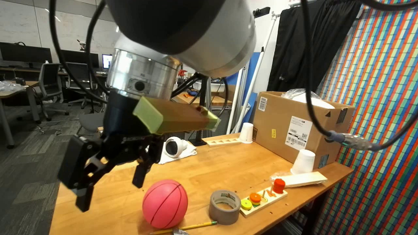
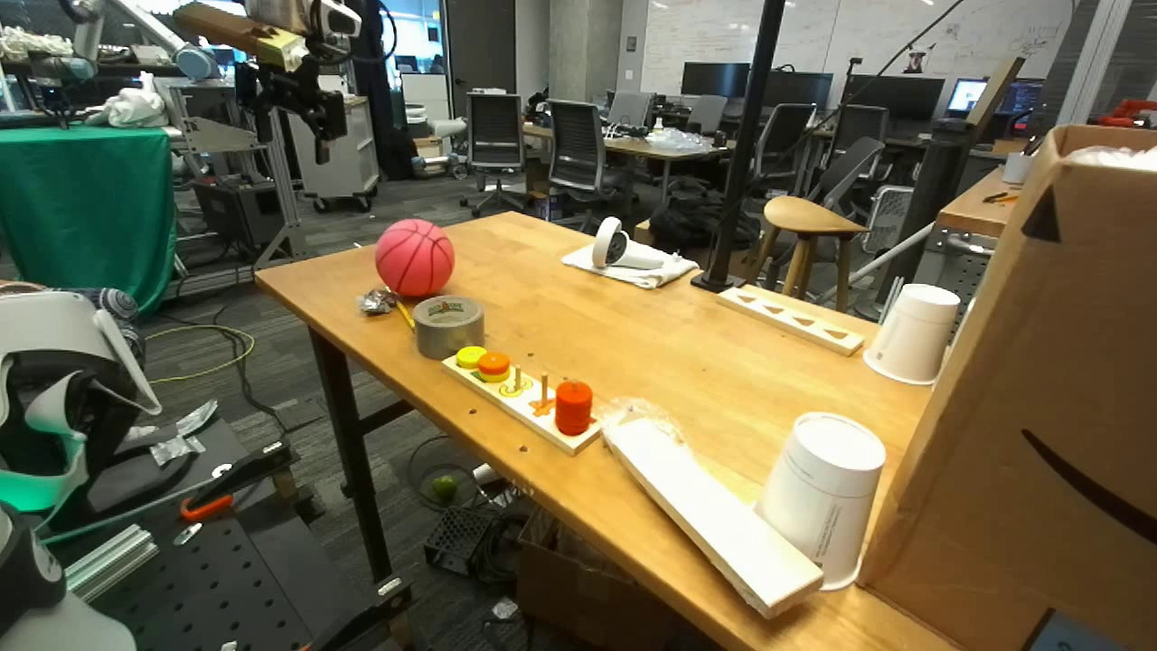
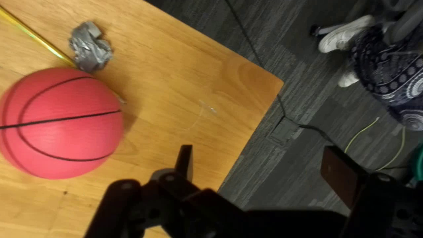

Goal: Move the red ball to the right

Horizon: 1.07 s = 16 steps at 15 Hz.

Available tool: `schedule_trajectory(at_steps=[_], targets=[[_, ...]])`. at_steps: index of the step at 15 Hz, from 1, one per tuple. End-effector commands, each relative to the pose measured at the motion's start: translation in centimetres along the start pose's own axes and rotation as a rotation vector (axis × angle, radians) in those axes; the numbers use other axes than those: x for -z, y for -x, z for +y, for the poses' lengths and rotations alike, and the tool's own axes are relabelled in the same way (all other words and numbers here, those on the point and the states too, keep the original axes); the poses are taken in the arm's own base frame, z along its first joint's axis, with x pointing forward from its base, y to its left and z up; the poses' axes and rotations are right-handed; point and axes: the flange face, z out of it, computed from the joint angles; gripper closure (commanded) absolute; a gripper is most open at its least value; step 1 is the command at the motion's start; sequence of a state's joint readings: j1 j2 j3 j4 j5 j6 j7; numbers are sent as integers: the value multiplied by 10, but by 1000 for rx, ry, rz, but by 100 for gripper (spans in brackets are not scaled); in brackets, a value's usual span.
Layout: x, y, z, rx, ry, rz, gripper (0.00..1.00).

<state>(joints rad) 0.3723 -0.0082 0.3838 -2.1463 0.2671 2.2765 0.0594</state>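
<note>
The ball (image 3: 61,124) is seen on the table (image 1: 209,173), near one corner; in the wrist view the pencil (image 3: 39,39) is partly hidden under its round side, and the silver scrap (image 3: 91,48) is seen just beside it. The tape (image 1: 225,209) is placed near, but apart. The pincer (image 1: 111,191) is held above the level of the table, clear of the ball, with its fingers (image 3: 185,162) widely spread and nothing between them. In the wrist view, one finger is seen over the table and the other over the floor (image 3: 281,178).

The step in hand is judged to be the approach; no grasp is made yet. To do it well, the pincer should first be brought sideways over the middle of the ball and only then be lowered. Both fingers should be let down evenly on opposite sides, because a round thing can be rolled away by one early touch, and the edge of the table is near. The closing should be done slowly, at the widest part, so that the ball is not squeezed out. The fit seems tight; if the ball proves wider than the gap, a soft push with one finger may be preferred. The pencil and the scrap should be kept out of the fingers' way.
</note>
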Motion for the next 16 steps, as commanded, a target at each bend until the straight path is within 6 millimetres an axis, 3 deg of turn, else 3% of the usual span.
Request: schedule_trajectory(at_steps=[1,6,16], targets=[[-23,-34,-15,134,-135,-42,0],[-65,-53,7,210,-245,-142,0],[-121,-55,83,67,-306,-286,0]])
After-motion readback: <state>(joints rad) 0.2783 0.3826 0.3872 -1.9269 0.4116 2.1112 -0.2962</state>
